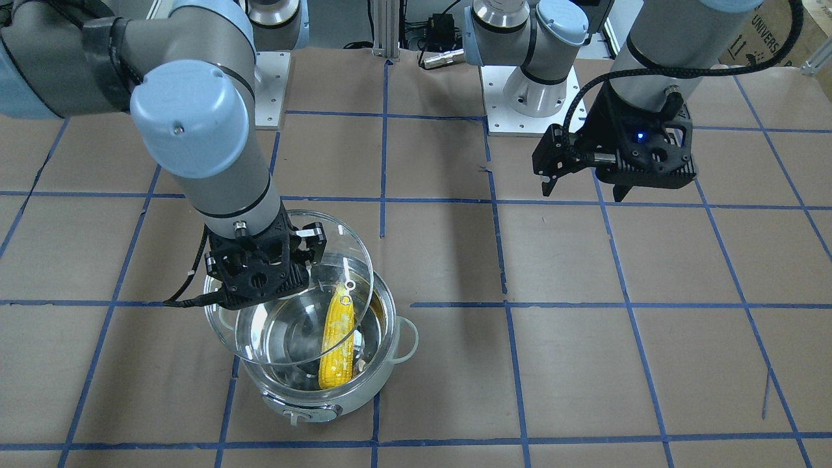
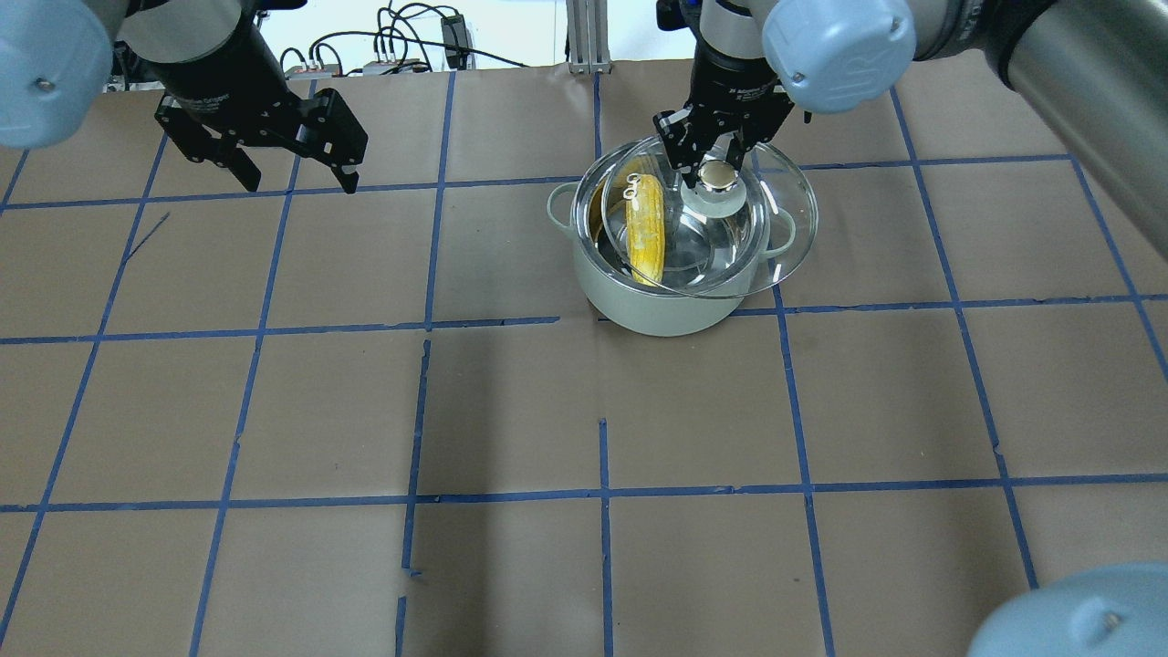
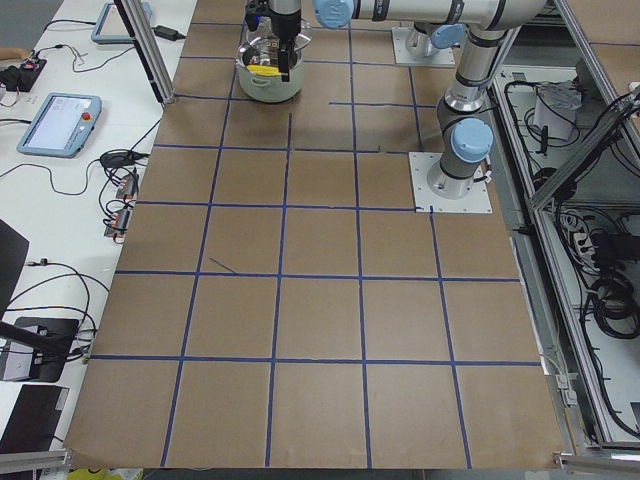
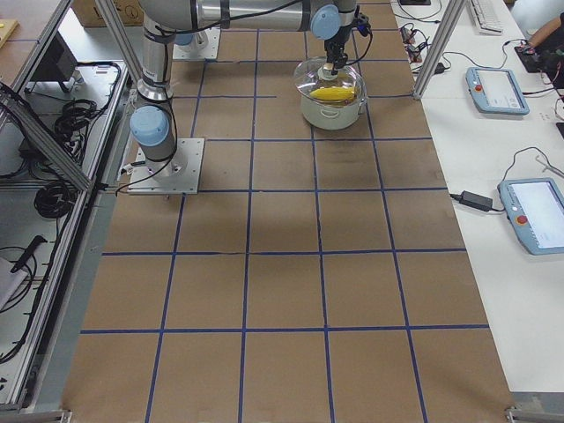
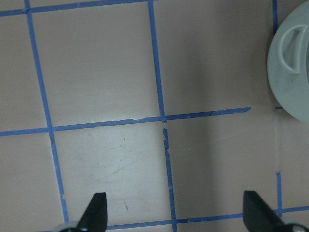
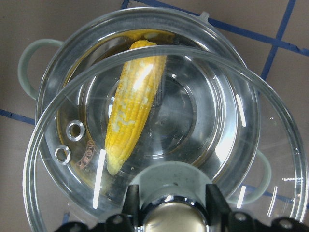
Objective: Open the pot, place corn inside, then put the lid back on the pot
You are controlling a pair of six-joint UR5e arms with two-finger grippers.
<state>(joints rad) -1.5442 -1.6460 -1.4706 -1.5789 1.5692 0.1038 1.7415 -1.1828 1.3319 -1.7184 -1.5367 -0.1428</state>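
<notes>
The pale mint pot (image 2: 657, 310) stands open at the far middle of the table, at the near left in the front view (image 1: 364, 390). The yellow corn (image 2: 646, 228) lies inside it, seen through glass in the right wrist view (image 6: 133, 121) and front view (image 1: 338, 344). My right gripper (image 2: 716, 169) is shut on the knob of the clear glass lid (image 2: 776, 219). It holds the lid just above the pot, shifted toward the pot's right rim and slightly tilted (image 1: 279, 331) (image 6: 270, 159). My left gripper (image 2: 299, 182) is open and empty, hovering far left of the pot (image 5: 175, 208).
Brown paper with a blue tape grid covers the table. The arms' base plates (image 1: 530, 104) sit at the robot's edge. Side benches hold tablets (image 4: 498, 88) and cables. One pot handle (image 5: 292, 41) shows at the left wrist view's right edge.
</notes>
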